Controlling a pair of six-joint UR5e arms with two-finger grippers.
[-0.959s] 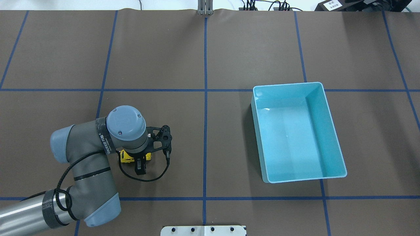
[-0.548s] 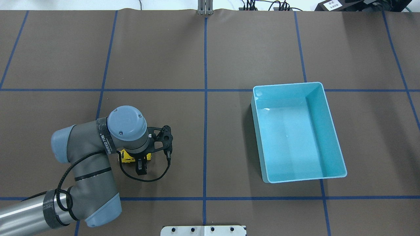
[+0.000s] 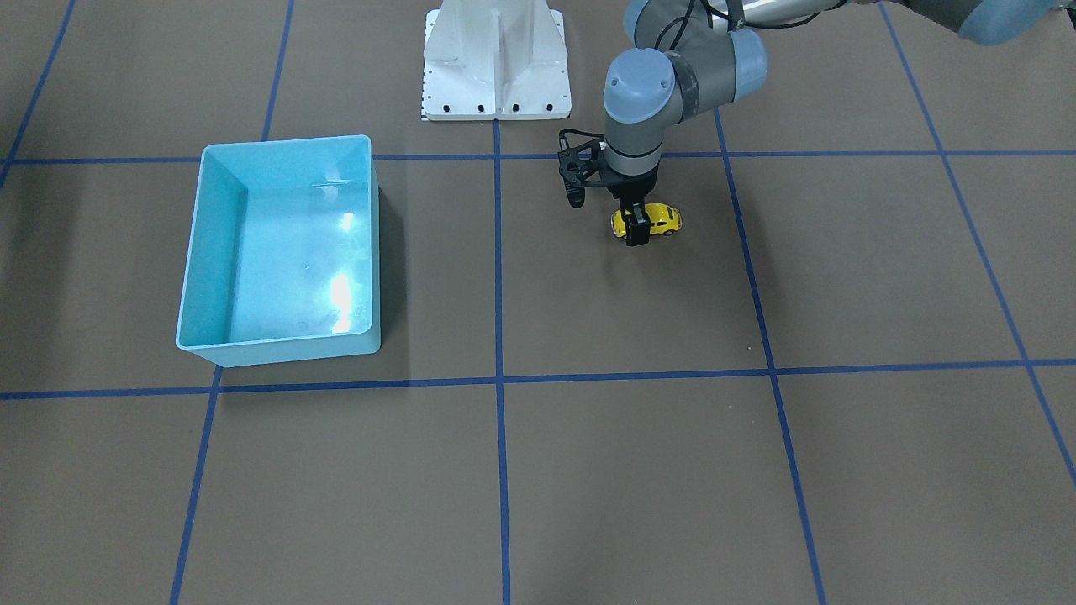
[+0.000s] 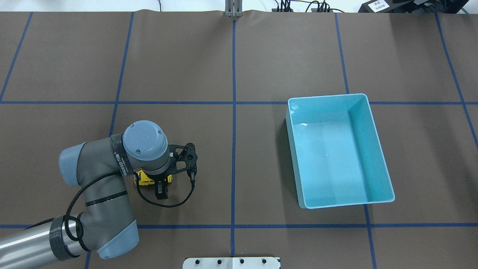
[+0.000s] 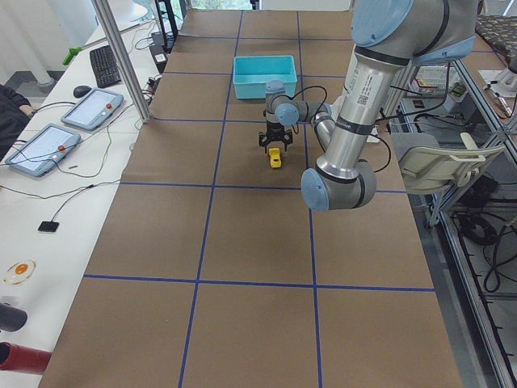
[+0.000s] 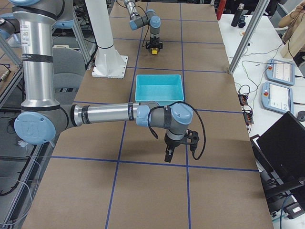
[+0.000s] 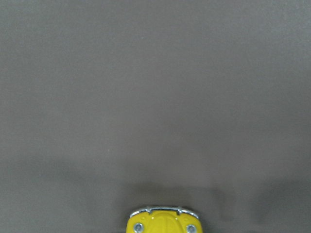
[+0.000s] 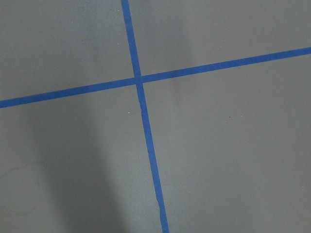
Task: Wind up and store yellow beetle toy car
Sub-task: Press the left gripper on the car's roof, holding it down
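The yellow beetle toy car [image 3: 660,220] stands on its wheels on the brown table [image 4: 261,56], directly beneath the left gripper [image 3: 637,228]. The two fingers come down on opposite flanks of the car and are spread wide open, not pinching its body. One black finger [image 4: 161,189] shows on the robot's side of the car; the other is hidden under the wrist. In the left wrist view only the car's chrome-trimmed end pokes out ahead of the claw. The light blue bin [image 4: 373,157] sits well apart from this claw, towards the robot's right. The right gripper [image 6: 167,155] hangs beyond the bin, above a crossing of blue tape lines [image 8: 138,80]; its jaw state cannot be told.
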